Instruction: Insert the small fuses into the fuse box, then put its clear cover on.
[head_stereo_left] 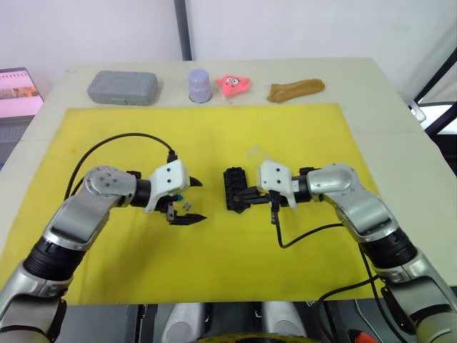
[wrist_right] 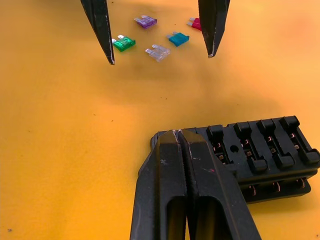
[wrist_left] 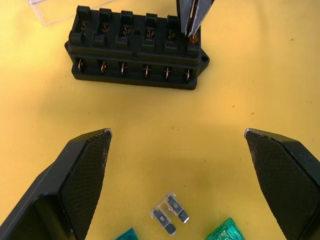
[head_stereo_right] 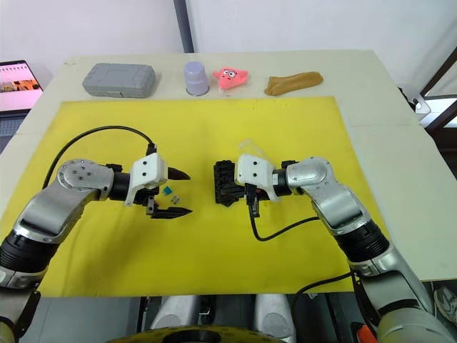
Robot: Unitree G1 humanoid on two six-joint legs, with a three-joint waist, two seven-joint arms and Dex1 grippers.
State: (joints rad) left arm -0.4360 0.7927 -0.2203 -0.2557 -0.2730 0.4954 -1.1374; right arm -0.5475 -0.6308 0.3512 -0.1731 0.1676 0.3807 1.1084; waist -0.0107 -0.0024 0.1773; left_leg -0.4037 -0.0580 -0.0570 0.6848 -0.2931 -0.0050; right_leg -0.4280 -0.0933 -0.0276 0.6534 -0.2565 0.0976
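The right gripper (wrist_right: 186, 150) has its two black fingers pressed together, tips down on one end of the black rectangular plastic fuse box (wrist_right: 260, 150); a speck of tan shows at the tips in the left wrist view, possibly a fuse, though too little is visible to be sure. The rest of the box's slots look empty, copper contacts bare. Beyond the box from the left gripper lies the clear plastic cover (wrist_left: 52, 12), cut off by the frame edge. The left gripper (wrist_left: 177, 145) hangs with its jaws spread wide, nothing between the pads. Under and just behind them on the yellow mat (head_stereo_left: 214, 136) lie the small blade fuses (wrist_right: 159, 52): green, purple, teal, red and a pale clear one.
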